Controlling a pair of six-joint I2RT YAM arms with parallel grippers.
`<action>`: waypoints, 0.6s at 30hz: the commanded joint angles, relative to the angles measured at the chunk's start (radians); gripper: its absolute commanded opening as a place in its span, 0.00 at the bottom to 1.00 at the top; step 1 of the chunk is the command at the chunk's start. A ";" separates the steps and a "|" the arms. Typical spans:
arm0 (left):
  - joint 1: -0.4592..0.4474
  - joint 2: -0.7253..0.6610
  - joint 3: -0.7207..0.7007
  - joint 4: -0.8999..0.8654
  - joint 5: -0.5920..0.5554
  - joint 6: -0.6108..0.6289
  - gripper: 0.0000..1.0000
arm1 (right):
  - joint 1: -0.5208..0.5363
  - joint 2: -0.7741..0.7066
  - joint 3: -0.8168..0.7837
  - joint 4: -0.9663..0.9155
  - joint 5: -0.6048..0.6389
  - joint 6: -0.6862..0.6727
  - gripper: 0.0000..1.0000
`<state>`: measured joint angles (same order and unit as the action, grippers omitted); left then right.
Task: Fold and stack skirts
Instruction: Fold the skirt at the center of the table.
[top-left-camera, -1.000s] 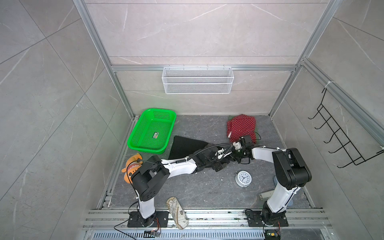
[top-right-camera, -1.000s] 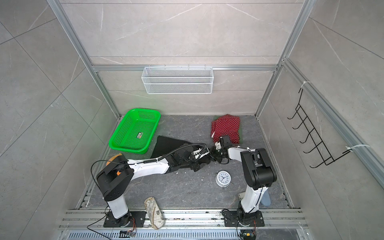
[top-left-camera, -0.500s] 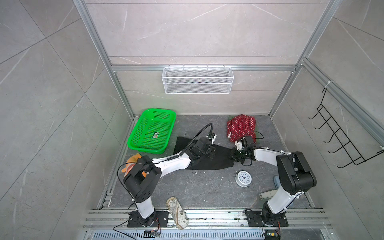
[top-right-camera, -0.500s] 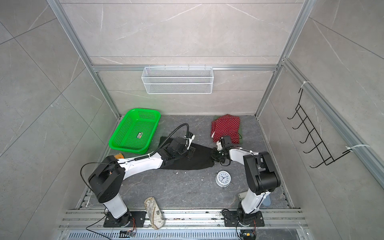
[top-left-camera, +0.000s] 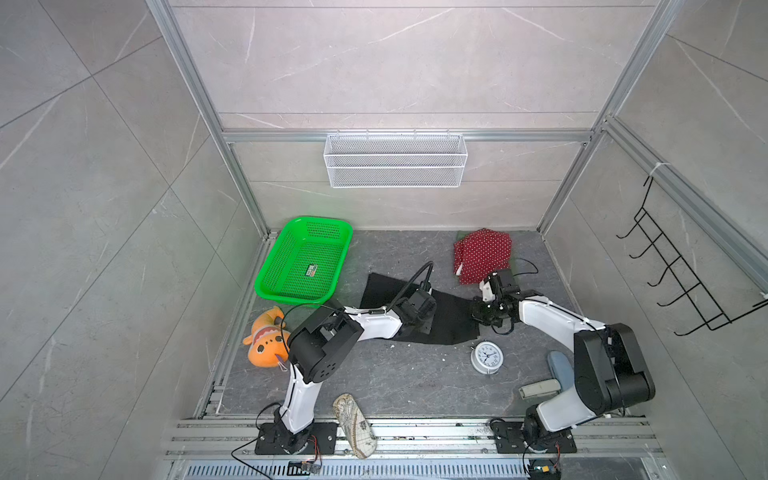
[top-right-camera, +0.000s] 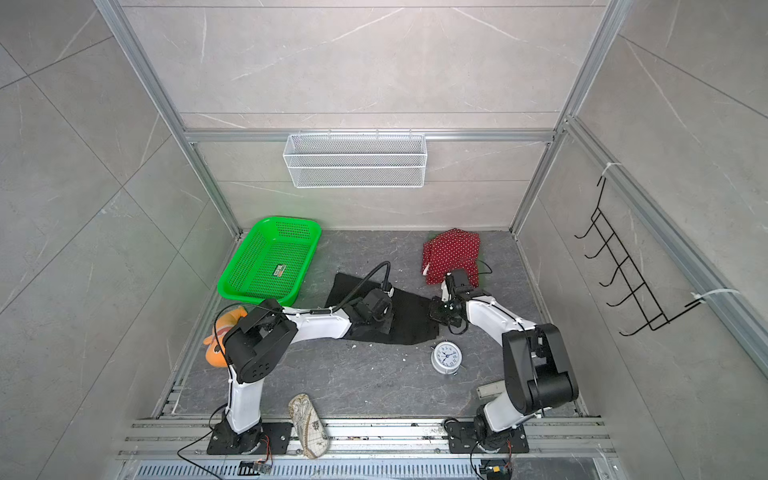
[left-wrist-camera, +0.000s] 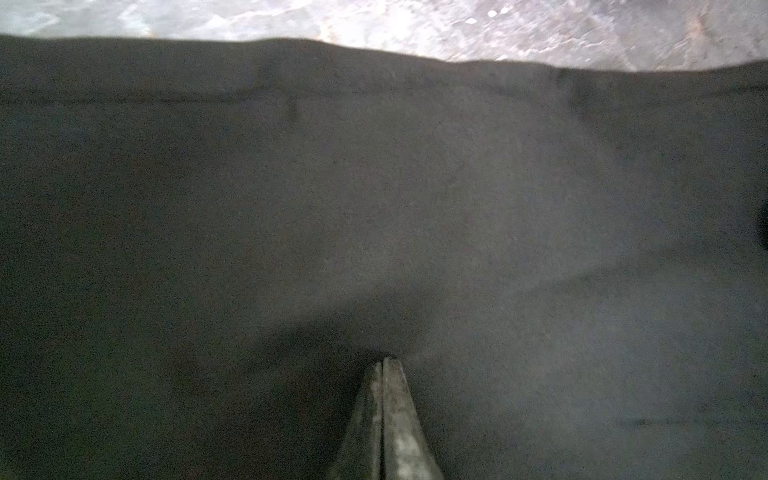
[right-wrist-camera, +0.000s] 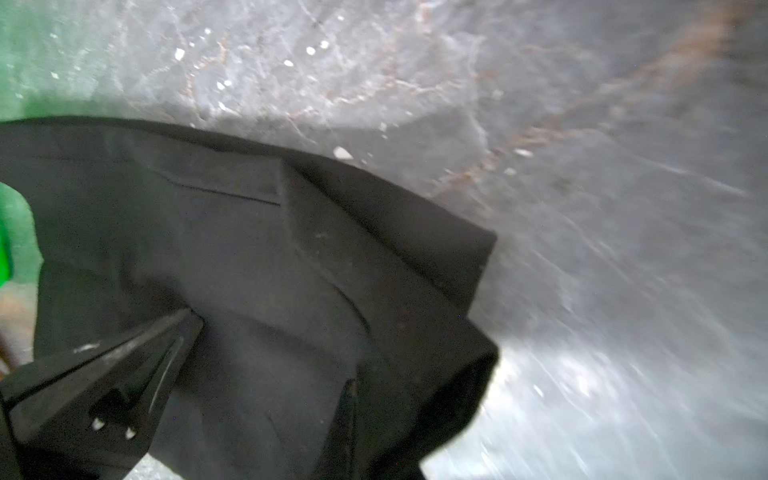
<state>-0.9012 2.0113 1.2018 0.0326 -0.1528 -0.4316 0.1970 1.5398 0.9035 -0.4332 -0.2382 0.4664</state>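
Because the black skirt (top-left-camera: 453, 318) is the only garment spread open on the grey floor (top-left-camera: 395, 374), between the green basket (top-left-camera: 270, 286) and the alarm clock (top-left-camera: 486, 357), it is judged to be the one now being folded. Its edge nearest the right arm is pinched by the right gripper (right-wrist-camera: 272, 351). In the right wrist view the cloth is seen bunched and raised between the two fingers, which are closed on it, presumably so that this side can be carried over the rest.

The left gripper (left-wrist-camera: 382, 361) is set over the middle of the same skirt, its fingers pressed flat together with no cloth seen between them. The tips bear on the fabric. This placement is judged to serve as a hold-down or a crease line, so that the cloth is kept from sliding while the lifted edge is drawn across.

The red polka-dot skirt (top-left-camera: 482, 257) is laid as a compact bundle near the back wall, well apart from the basket, and is taken to mark the place of the stack. Whether another garment lies beneath it cannot be told. The clock is seen just beside the black skirt's front corner, not on it, so the fold is not obstructed.
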 joint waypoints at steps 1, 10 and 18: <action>-0.012 0.039 0.070 0.036 0.031 -0.026 0.00 | 0.004 -0.070 0.061 -0.143 0.050 -0.032 0.00; -0.019 0.105 0.156 0.106 0.141 -0.061 0.00 | 0.004 -0.069 0.231 -0.337 0.090 -0.113 0.00; 0.006 -0.004 0.158 0.051 0.074 -0.003 0.00 | 0.004 -0.064 0.272 -0.376 0.181 -0.156 0.00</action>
<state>-0.9112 2.1021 1.3312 0.0856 -0.0517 -0.4637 0.1970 1.4750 1.1408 -0.7570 -0.1146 0.3450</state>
